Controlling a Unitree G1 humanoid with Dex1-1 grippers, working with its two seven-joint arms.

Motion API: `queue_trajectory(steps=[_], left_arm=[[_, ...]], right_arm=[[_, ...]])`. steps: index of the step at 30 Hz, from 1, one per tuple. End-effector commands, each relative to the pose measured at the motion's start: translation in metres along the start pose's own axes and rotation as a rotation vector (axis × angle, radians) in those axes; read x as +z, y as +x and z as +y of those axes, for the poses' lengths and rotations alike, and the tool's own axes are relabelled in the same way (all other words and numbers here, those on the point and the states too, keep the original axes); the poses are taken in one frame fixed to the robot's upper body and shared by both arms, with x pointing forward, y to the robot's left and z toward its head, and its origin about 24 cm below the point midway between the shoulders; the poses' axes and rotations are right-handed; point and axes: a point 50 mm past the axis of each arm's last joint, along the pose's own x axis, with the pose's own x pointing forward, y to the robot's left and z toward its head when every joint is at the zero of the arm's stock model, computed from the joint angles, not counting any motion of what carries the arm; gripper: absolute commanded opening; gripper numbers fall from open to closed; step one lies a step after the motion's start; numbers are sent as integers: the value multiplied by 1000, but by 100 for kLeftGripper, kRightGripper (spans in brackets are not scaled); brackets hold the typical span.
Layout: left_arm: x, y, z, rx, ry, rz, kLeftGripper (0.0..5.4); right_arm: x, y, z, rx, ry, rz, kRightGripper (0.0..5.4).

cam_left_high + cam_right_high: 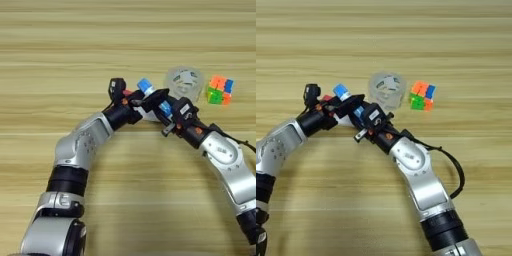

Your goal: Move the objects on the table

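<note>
While both arms crowd the middle of the frame, the left claw (131, 101) sits just left of centre, tips buried in the cluster; can't tell its opening. Blue tube with white band below its blue end (146, 86) pokes up between the claws, touching both. Right claw (159, 104) meets it from the right, fingers apparently closed around the tube's lower part, not certain. Translucent round tape roll (184, 82) lies just right, multicoloured puzzle cube (220, 89) further right on the wooden surface (60, 40). Risks: claws colliding, tube slipping during the handover, right arm nudging the roll.
</note>
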Motion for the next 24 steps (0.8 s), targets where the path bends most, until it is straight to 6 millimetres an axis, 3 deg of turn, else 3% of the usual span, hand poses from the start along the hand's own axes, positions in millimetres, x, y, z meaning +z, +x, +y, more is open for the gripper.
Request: queue_trajectory(steps=[1, 24], left_arm=[[4, 3, -2, -14, -14, -2, 478], [11, 2, 0, -13, -43, -21, 227]], right_arm=[[2, 1, 1, 10, -1, -4, 140], [4, 5, -9, -47, -9, -15, 140]])
